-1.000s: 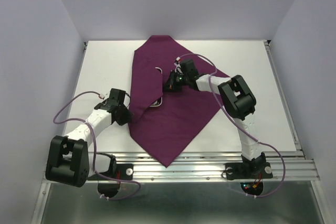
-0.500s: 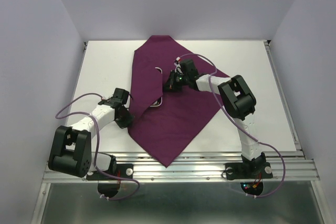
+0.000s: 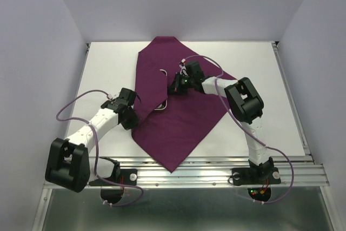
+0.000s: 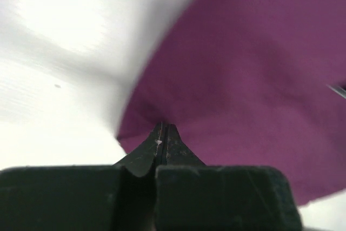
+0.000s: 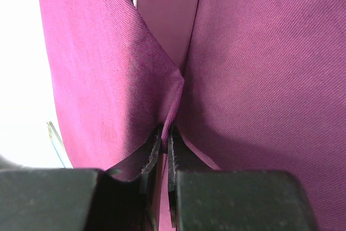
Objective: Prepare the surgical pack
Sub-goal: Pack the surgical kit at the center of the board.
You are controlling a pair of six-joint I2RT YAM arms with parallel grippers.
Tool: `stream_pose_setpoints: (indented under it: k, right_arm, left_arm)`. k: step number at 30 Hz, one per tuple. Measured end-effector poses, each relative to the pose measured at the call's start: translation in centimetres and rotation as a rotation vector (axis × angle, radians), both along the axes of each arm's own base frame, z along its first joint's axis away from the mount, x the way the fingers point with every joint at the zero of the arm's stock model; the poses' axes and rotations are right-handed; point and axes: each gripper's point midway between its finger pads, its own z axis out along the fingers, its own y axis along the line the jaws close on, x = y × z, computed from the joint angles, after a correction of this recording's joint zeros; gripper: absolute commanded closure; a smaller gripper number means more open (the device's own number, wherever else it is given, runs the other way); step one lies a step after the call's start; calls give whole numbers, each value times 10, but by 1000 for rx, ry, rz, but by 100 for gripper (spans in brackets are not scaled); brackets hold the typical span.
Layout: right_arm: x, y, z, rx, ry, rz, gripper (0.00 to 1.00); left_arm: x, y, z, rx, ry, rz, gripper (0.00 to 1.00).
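Surgical pack [image 3: 181,125] lies spread across the middle of the table [image 3: 102,68], covering most of a steel tray [image 3: 161,106]; I judge I am mid-fold. My left gripper [image 4: 162,133] is clamped fully closed on its left edge, and my right gripper [image 5: 164,133] pinches a raised crease near its centre. Next, the left edge needs carrying rightward over the tray without slipping. Its long axis runs far to near, one corner pointing at my bases
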Motion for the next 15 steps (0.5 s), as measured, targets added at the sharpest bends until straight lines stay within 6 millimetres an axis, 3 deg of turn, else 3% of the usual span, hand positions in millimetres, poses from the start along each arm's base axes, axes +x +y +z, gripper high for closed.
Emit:
stream_pose_setpoints:
  k: [3,6,9,12,15]
  right_arm:
    - [0,0,0,1,-1,0,99]
    - [0,0,1,0,-1,0,99]
    - [1,0,1,-1,0,0,99]
    - [1,0,1,-3,-2,1,99]
    - [0,0,1,-4,-3,1,99]
  left_arm:
    - [5,-29,33,-32,-107,-112,100]
    - [-3,-53,46,-55,-145,-206,100]
    - [-28,-75,39,-71,-109,-308,99]
    - [-66,-92,28,-96,-58,-409,85]
    - [-96,-106,28,-149,-41,-476,75]
